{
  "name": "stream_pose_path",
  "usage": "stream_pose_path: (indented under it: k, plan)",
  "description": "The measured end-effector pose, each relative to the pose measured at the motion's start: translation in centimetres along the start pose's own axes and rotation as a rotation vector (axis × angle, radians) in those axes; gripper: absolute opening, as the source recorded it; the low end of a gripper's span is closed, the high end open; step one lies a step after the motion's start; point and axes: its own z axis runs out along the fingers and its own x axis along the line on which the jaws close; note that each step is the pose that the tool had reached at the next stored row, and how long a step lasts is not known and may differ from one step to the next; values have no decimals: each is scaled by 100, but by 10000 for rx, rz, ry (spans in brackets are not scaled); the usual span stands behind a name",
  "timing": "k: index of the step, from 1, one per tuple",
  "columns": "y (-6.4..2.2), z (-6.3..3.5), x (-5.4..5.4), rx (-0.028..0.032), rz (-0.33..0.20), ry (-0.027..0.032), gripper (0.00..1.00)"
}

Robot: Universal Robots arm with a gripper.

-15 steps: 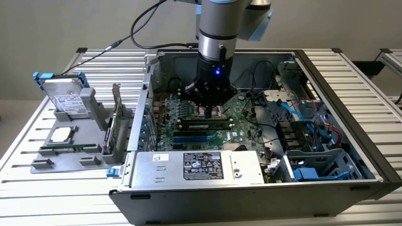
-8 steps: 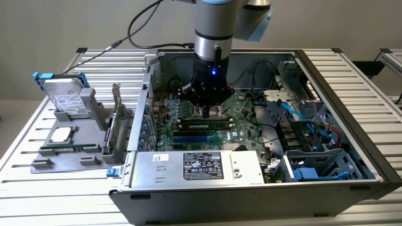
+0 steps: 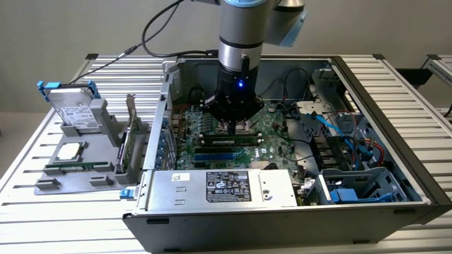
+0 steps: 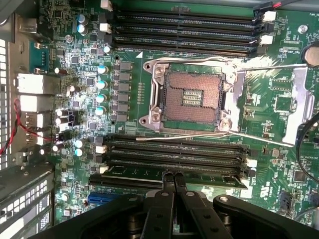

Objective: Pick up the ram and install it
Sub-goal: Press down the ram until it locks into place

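The tool (image 3: 236, 127) hangs straight down from the arm (image 3: 240, 37) inside the open computer case (image 3: 416, 180), its tip just over the motherboard (image 3: 272, 151). In the wrist view its two fingers (image 4: 167, 191) are pressed together with no gap between them, so the tool is closed and holds nothing.

The ram (image 3: 229, 141) lies directly below the fingertips, seated lengthwise in one of the long black memory slots (image 4: 179, 149). In the wrist view the ram (image 4: 199, 175) is a dark-green strip in the slot nearest the tool, and the fingertips meet its upper edge about midway along it; whether they press on it or rest just above cannot be told.

Just beyond the ram from the tool lies the open processor socket (image 4: 192, 97) with its metal frame swung aside, and past that a second bank of memory slots (image 4: 184, 32).

In front of the tool, toward the near wall of the case, sits the grey power supply (image 3: 222, 188) with its black label. To the exterior view's left of the tool, outside the case on the slatted tabletop (image 3: 71, 222), a grey holder (image 3: 78, 174) carries a hard drive (image 3: 74, 111) standing upright and an expansion card (image 3: 129, 127) on edge.
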Motion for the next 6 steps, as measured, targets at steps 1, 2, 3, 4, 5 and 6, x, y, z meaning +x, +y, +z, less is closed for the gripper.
stream_pose_path:
  k: [1, 2, 3, 4, 5, 6]
  plan:
    - [0, 0, 0, -3, 1, -1, 10]
    - [-1, 0, 0, -2, 1, -1, 10]
    - [-1, 0, 0, -2, 1, -1, 10]
    - [-1, 0, 0, -2, 1, -1, 10]
    - [-1, 0, 0, -2, 1, -2, 10]
    - [-1, 0, 0, -2, 1, -2, 10]
